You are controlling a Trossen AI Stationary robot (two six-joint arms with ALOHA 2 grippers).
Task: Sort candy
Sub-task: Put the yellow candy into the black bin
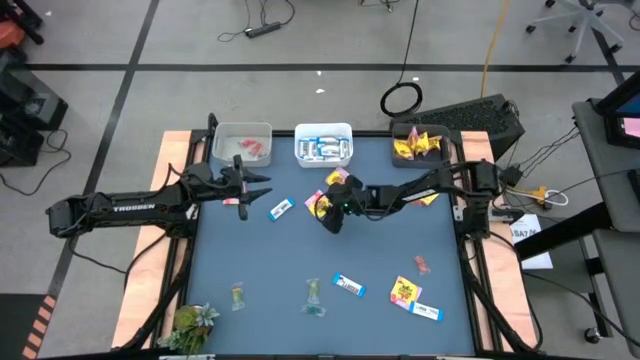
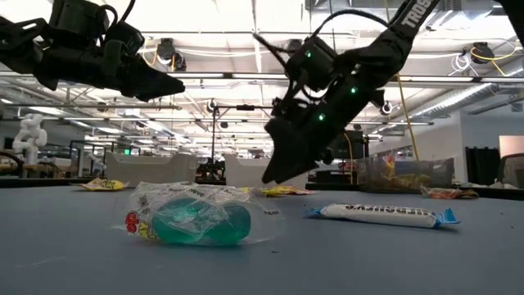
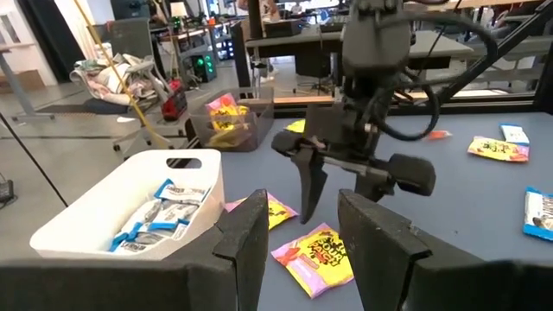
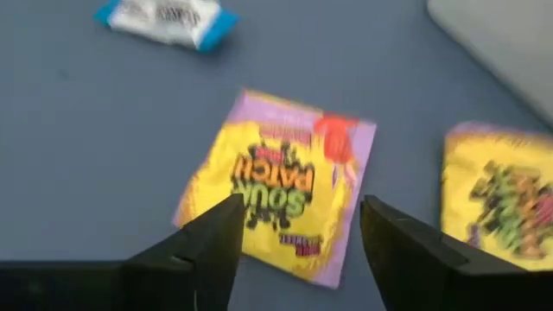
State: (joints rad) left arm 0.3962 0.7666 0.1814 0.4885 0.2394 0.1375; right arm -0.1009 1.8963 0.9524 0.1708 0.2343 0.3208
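The candy lies scattered over the dark blue table (image 1: 250, 260). My right gripper (image 4: 298, 233) hangs open, slanting down, just above a yellow packet (image 4: 276, 186) near the table's middle (image 1: 320, 203), one finger over each side of it, touching nothing. A second yellow packet (image 4: 505, 194) lies beside it and a blue-and-white bar (image 1: 282, 208) lies to its left. My left gripper (image 3: 311, 233) is held level above the far left of the table (image 1: 250, 185), open, with nothing between its fingers. More bars (image 1: 348, 286), a yellow packet (image 1: 404, 291), a red piece (image 1: 421, 264) and greenish sweets (image 2: 192, 217) lie nearer the front.
Three bins stand along the far edge: a clear one with red pieces (image 1: 242, 143), a white one with blue-and-white bars (image 1: 323, 145) and one with yellow packets (image 1: 420, 143). A green leafy thing (image 1: 190, 325) sits at the near left corner.
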